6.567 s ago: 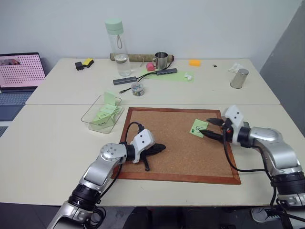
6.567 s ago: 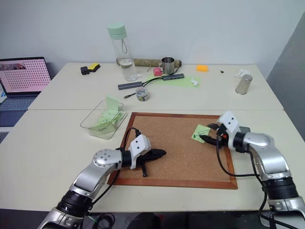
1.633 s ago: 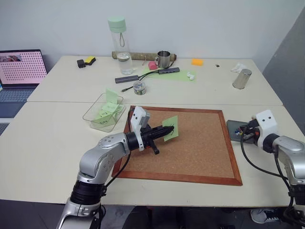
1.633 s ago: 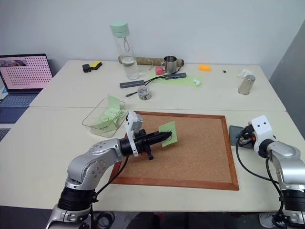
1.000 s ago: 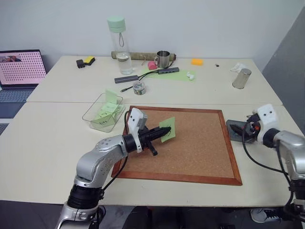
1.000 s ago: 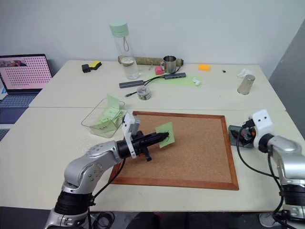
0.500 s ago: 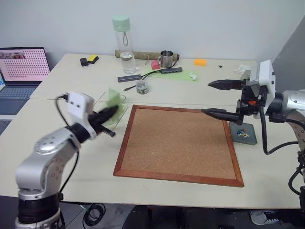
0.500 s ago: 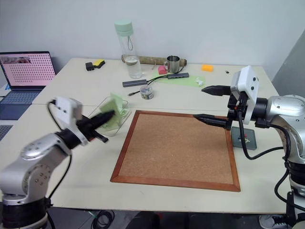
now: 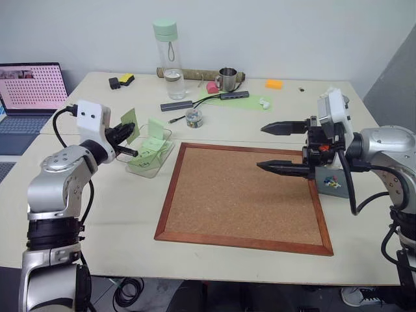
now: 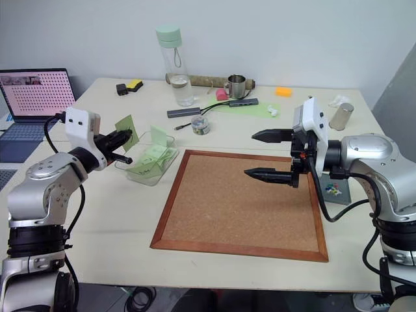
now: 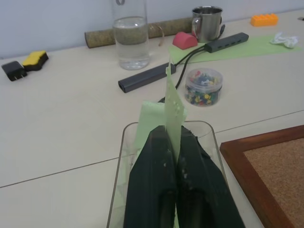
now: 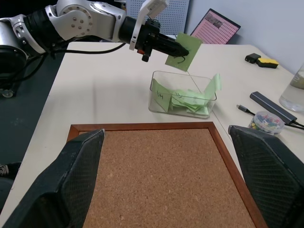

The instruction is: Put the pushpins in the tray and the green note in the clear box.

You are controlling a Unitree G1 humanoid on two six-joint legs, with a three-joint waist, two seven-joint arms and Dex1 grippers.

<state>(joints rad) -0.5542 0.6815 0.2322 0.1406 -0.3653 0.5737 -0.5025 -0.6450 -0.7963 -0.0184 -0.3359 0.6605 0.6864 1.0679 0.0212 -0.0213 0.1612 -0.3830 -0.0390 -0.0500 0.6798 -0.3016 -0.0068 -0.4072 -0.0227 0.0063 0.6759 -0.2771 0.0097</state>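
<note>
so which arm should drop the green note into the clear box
Left: its fingers already pinch the green note beside the clear box. The right gripper hangs open over the corkboard.

The left arm is reaching out level, elbow bent, its end effector (image 9: 127, 133) pinching the note (image 9: 129, 124) edgewise between nearly closed fingers. The right arm is bending across to the left, its end effector (image 10: 260, 155) spreading both fingers wide, gripping nothing.

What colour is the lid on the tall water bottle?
Mint green. The bottle shows best in the left eye view.
</note>
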